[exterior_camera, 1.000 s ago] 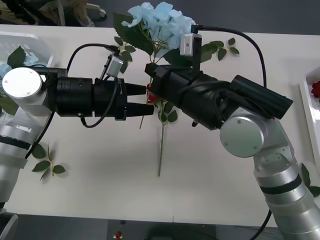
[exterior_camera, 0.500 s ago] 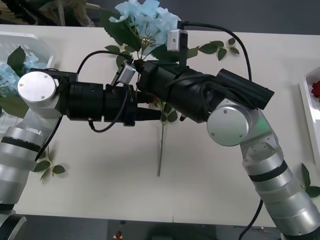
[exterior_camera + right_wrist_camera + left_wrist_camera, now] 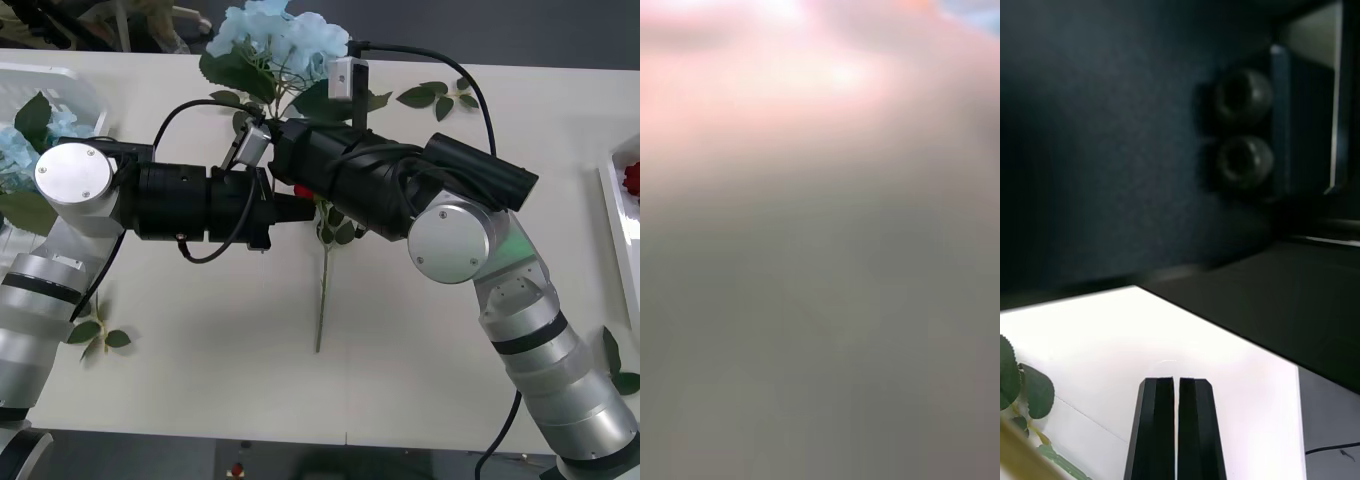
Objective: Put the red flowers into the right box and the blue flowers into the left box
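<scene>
A pale blue flower point(image 3: 272, 40) with broad leaves rides above the table's far edge, its stem running down into my right gripper point(image 3: 291, 138), which is shut on it; the fingers are hidden behind the wrist. My left gripper point(image 3: 296, 207) reaches in from the left just under the right wrist, its black fingers point(image 3: 1159, 427) pressed together with nothing seen between them. A red flower point(image 3: 301, 190) peeks out beside its tips, its long stem point(image 3: 322, 290) lying on the table. The left box point(image 3: 60, 78) holds blue flowers point(image 3: 22, 140). The right box point(image 3: 612, 200) holds a red bloom point(image 3: 632, 178).
Loose green leaf sprigs lie at the far right of centre point(image 3: 436, 95), the near left point(image 3: 92, 330) and the near right edge point(image 3: 618, 365). The two arms cross closely over the table's middle. The white tabletop point(image 3: 400, 350) is bare toward me.
My right arm has carried the blue flower leftward. My left gripper went from open to shut and pushed in under the right wrist.
</scene>
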`<move>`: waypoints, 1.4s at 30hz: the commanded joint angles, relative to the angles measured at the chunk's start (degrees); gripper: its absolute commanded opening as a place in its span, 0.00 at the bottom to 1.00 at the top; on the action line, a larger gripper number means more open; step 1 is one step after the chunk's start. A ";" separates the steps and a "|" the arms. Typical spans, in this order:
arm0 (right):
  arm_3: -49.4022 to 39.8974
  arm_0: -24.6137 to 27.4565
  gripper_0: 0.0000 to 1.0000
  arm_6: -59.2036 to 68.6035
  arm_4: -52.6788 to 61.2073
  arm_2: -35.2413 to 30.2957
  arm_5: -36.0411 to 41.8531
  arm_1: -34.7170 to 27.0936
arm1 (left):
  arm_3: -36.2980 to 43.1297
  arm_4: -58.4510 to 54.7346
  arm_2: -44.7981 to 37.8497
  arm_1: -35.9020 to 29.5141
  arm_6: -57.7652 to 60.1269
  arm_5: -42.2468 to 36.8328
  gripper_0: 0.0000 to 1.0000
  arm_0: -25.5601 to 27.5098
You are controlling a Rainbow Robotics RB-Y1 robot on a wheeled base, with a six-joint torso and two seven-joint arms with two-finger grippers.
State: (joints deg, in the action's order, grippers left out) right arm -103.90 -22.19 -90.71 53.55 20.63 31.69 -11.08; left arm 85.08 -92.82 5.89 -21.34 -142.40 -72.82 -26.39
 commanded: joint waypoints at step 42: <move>-1.39 -1.19 0.95 -10.80 16.85 -2.44 -0.57 -6.59 | 1.14 -2.54 -10.73 -7.05 5.12 0.13 0.00 1.87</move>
State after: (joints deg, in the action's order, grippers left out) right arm -102.81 -22.01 -99.50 68.50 18.55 31.68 -15.90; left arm 85.54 -93.47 -3.93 -24.41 -140.28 -72.81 -24.55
